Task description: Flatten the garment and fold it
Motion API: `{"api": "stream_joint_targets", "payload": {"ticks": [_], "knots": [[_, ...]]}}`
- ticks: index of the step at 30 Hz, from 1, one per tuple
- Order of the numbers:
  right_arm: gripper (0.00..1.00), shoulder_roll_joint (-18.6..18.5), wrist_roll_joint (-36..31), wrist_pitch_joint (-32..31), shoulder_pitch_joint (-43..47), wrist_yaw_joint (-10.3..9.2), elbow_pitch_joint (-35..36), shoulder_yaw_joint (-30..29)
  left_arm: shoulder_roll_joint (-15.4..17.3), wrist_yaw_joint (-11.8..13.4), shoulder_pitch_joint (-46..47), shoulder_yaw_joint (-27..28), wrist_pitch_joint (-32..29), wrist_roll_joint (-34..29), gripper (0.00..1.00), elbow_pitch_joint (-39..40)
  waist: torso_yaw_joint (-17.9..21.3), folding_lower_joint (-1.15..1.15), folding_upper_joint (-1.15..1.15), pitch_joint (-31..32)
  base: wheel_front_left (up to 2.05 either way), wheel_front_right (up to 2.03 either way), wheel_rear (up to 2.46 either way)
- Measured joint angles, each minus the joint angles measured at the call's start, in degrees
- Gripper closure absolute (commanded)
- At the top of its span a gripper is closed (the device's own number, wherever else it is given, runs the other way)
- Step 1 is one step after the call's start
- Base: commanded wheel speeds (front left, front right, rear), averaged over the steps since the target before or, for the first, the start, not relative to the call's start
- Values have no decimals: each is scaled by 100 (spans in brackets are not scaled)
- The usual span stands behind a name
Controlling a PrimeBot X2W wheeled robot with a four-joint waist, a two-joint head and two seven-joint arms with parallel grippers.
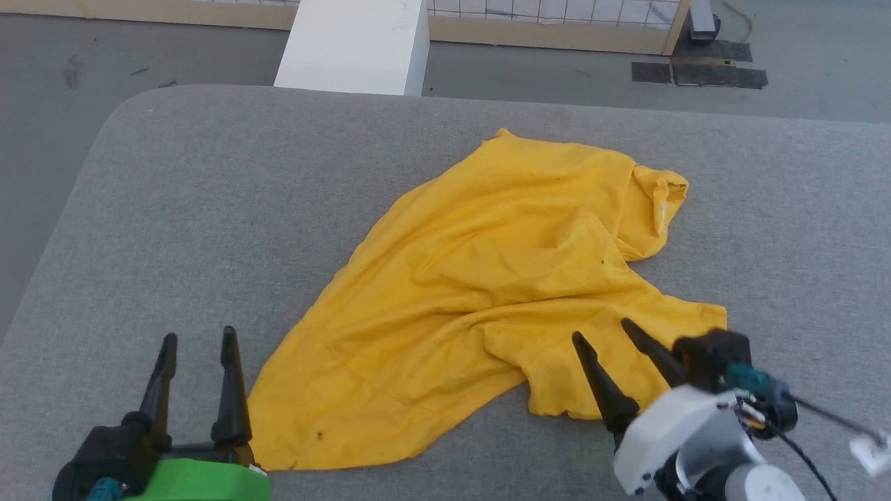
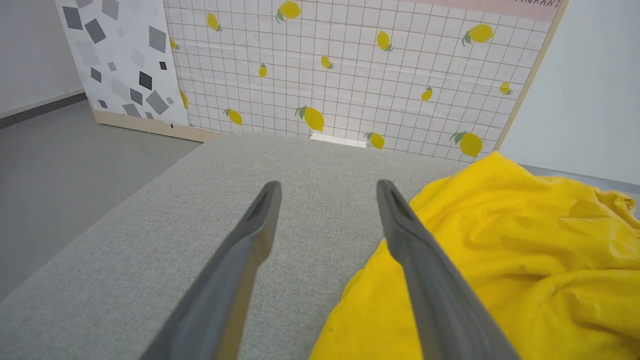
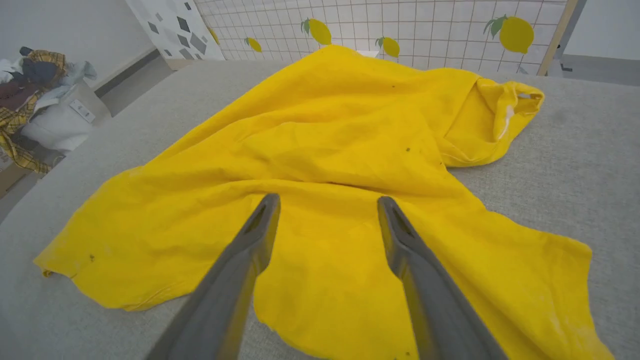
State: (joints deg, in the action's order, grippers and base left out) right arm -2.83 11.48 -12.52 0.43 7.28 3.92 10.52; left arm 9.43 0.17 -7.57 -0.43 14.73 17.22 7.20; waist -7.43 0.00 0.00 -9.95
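The garment (image 1: pixel 487 278) is a bright yellow T-shirt lying crumpled on the grey padded table (image 1: pixel 209 209), plain side up, with a rumpled sleeve at the far right. My left gripper (image 1: pixel 198 339) stands open at the lower left, just left of the shirt's near corner, nothing between its fingers. In the left wrist view the garment (image 2: pixel 525 260) lies to the right of the open left gripper (image 2: pixel 327 185). My right gripper (image 1: pixel 602 328) is open above the shirt's near right edge. In the right wrist view the garment (image 3: pixel 325 165) spreads under the open right gripper (image 3: pixel 327 200).
A white block (image 1: pixel 358 45) stands beyond the table's far edge, with a lemon-print tiled panel (image 2: pixel 350 65) behind it. A pile of clothes in a basket (image 3: pixel 35 95) sits on the floor to the left. Bare table surface lies left of the shirt.
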Motion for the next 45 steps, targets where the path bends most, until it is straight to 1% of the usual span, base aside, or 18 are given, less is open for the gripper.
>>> {"api": "stream_joint_targets", "payload": {"ticks": [4, 6, 11, 14, 17, 18, 19, 20, 23, 26, 28, 31, 35, 38, 42, 45], "knots": [[0, -7, -246, -1001, -369, 0, -22, 19, -182, -204, 3, 8, 0, -138, 0, -131, -84, 0, 0, -24, 0, 0, 0], [0, -3, -383, -1655, -523, 0, -108, 77, -259, -304, 5, 14, 0, -166, 0, -209, -146, 0, 0, -39, 0, 0, 0], [0, -29, -614, -3145, -670, 0, -435, 224, -378, -452, 19, 77, 0, -212, 0, -380, -314, 0, 0, -63, 0, 0, 0], [0, -71, -653, -3591, -784, 0, -625, 296, -420, -520, 34, 101, 1, -219, 0, -472, -421, 0, 0, -79, 0, 0, 0], [0, -186, -722, -3742, -938, 1, -821, 424, -447, -567, 74, 107, 1, -230, 0, -534, -524, 0, 0, -100, 0, 0, 0], [19, -175, -703, -3744, -985, 1, -891, 391, -457, -576, 91, 112, 1, -230, 0, -553, -556, 0, 0, -111, 0, 0, 0], [72, -158, -700, -3740, -1026, 1, -957, 365, -468, -587, 108, 118, 1, -231, 0, -576, -583, 0, 0, -123, 0, 0, 0], [100, -154, -705, -3740, -1070, 0, -1011, 370, -471, -604, 121, 119, 1, -233, 0, -602, -602, 0, 0, -133, 0, 0, 0], [100, -156, -706, -3679, -1219, 0, -1136, 283, -494, -635, 163, 124, 1, -253, 0, -662, -629, 0, 0, -159, 0, 0, 0], [100, -127, -667, -3577, -1255, 24, -1152, 109, -506, -668, 179, 179, 1, -270, 0, -668, -574, 0, 0, -160, 0, 0, 0], [100, -80, -579, -3539, -1253, 30, -1076, -30, -510, -675, 180, 199, 1, -270, 0, -668, -516, 0, 0, -158, 0, 0, 0], [100, -99, -466, -3604, -1165, 30, -782, -303, -510, -695, 182, 215, 2, -270, 0, -668, -412, 0, 0, -175, 0, 0, 0], [100, -261, -458, -3871, -580, 30, -269, -709, -503, -719, 184, 224, 4, -266, 0, -677, -265, 0, 0, -236, 0, 0, 0], [100, -358, -502, -3949, -65, 32, 143, -1027, -478, -722, 192, 231, 5, -248, 0, -691, -169, 0, 0, -303, 0, 0, 0], [100, -285, -608, -3830, 430, 33, 495, -1394, -396, -723, 209, 225, 5, -190, 0, -745, -55, 0, 0, -399, 0, 0, 0], [100, -142, -617, -3651, 555, 34, 532, -1527, -334, -724, 218, 205, 5, -151, 0, -788, 23, 0, 0, -463, 0, 0, 0]]}}
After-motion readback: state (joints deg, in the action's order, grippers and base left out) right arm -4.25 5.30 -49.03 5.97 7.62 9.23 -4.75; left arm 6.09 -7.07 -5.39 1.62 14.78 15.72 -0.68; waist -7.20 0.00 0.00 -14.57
